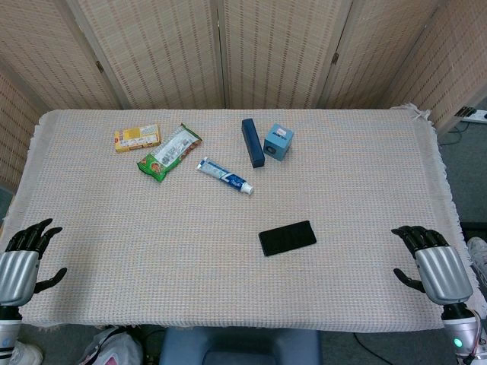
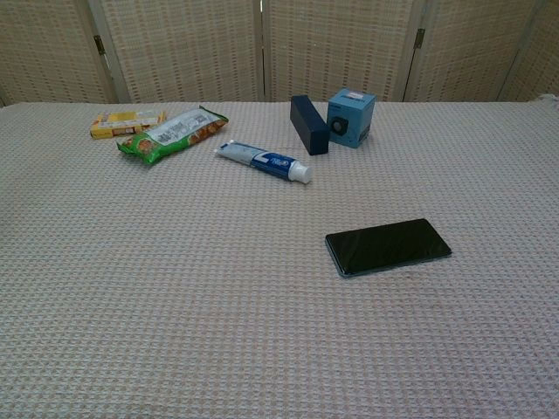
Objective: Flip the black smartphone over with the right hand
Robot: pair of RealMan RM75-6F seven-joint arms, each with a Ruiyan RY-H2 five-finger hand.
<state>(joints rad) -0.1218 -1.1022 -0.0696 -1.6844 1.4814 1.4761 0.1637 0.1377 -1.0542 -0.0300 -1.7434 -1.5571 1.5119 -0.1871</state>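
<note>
- One worktop (image 1: 91, 228), covered in a pale woven cloth, carries everything; folding screens stand behind it.
- Two robot hands show, only in the head view. The right robot hand (image 1: 430, 262) sits at the worktop's near right edge, released, fingers apart and grasping nothing. The left robot hand (image 1: 27, 255) sits at the near left edge, likewise released and empty.
- One black smartphone (image 1: 288, 238) lies flat on the cloth, right of centre in the near half, lying slightly askew. It is well apart from both robot hands and from the other things.
- Step in hand, as I judge it: the task is not yet begun; the phone is untouched and the reach is the first step.
- The next move calls for the right robot hand to travel inward to the phone, get fingertips under one long edge, which the soft cloth may allow, then lift and turn it over. A thin flat slab may slide rather than tip.
- One green snack packet (image 1: 169, 152) lies at the far left, near one yellow box (image 1: 138, 138).
- One toothpaste tube (image 1: 225, 176) lies near the middle.
- One dark blue box (image 1: 253, 142) lies just beside one light blue box (image 1: 278, 142).
</note>
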